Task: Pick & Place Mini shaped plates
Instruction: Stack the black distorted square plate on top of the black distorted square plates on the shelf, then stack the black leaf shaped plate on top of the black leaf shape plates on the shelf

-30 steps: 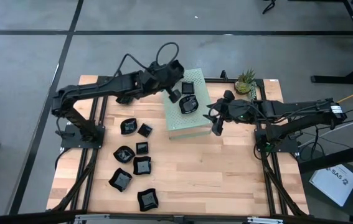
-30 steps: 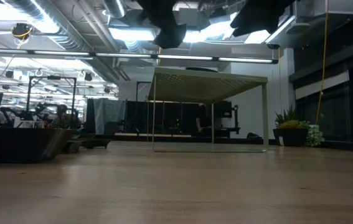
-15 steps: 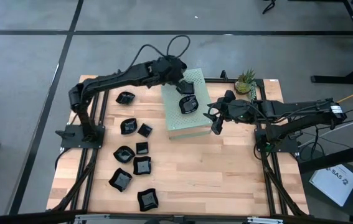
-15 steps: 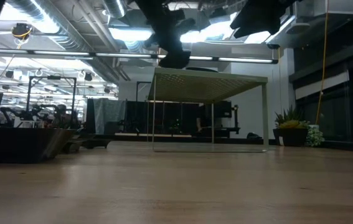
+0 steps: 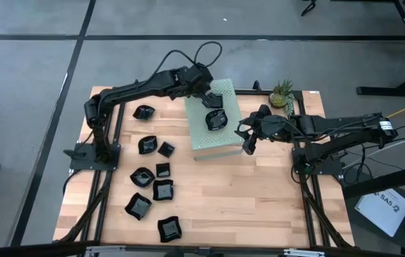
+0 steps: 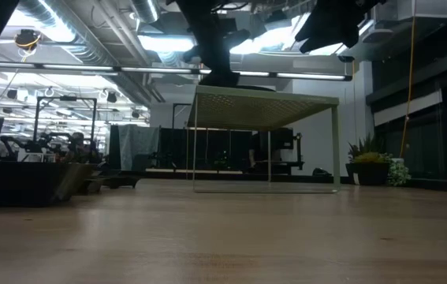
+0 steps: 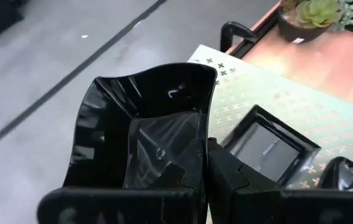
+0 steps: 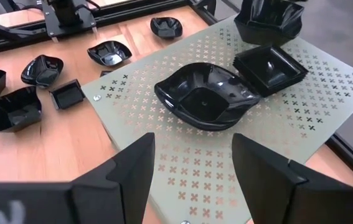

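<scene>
My left gripper point(image 5: 211, 98) is shut on a wavy-rimmed glossy black mini plate point(image 7: 142, 124) over the far part of the pale green perforated box point(image 5: 209, 143). From the right wrist view, the held plate point(image 8: 268, 18) hangs just above a square plate point(image 8: 269, 67) resting flat on the box top. A wider wavy plate point(image 5: 216, 120) also sits on the box. Several more plates, such as one point(image 5: 163, 190), lie on the table's left half. My right gripper point(image 8: 192, 168) is open, hovering by the box's right edge and touching nothing. My left gripper holds the wavy plate by one side wall point(image 7: 196, 140), with one finger point(image 7: 164, 177) inside the bowl and the other point(image 7: 232, 180) outside. The fingers come from above, slanting down. The plate is lifted clear and tilted, just over the box top.
A small pineapple-like plant point(image 5: 282, 93) stands at the far edge, right of the box. The near right part of the wooden table point(image 5: 259, 207) is bare. In the low view the box point(image 6: 266, 106) stands mid-table, with both grippers above it.
My left arm has shifted only a little over the box, carrying the plate, and has come down close over the box top. As the arm moved away, a plate on the far left of the table came into view. My right gripper has held still.
</scene>
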Available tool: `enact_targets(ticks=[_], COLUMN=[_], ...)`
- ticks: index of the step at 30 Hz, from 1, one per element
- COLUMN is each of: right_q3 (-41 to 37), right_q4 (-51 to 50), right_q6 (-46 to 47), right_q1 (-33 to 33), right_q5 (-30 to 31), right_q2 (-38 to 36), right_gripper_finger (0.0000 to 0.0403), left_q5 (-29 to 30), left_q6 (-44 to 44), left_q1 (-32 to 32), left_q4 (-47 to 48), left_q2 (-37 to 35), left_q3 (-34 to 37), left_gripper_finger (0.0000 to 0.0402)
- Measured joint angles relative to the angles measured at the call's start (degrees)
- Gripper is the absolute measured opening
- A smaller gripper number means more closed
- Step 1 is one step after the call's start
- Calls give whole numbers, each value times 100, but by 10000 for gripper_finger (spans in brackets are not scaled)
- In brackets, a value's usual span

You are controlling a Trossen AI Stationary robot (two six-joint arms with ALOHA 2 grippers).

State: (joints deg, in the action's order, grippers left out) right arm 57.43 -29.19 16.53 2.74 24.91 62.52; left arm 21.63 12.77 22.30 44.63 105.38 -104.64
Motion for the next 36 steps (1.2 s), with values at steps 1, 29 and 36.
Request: enact_targets(ticks=[1,29,36], right_q3=[0,0,0], right_q4=[0,15,17], right_q6=[-2,103,125], right_q1=[0,0,0], right_q5=[-1,0,2], right_q2=[0,0,0], right_gripper_finger=[212,212,212], left_q5=[25,-617,-619], left_q6=[-51,-404,-455], left_q1=[17,338,370], left_q4=[-14,341,342], left_q2=[0,85,85], left_q3=[1,17,17], left_gripper_finger=[3,80,127])
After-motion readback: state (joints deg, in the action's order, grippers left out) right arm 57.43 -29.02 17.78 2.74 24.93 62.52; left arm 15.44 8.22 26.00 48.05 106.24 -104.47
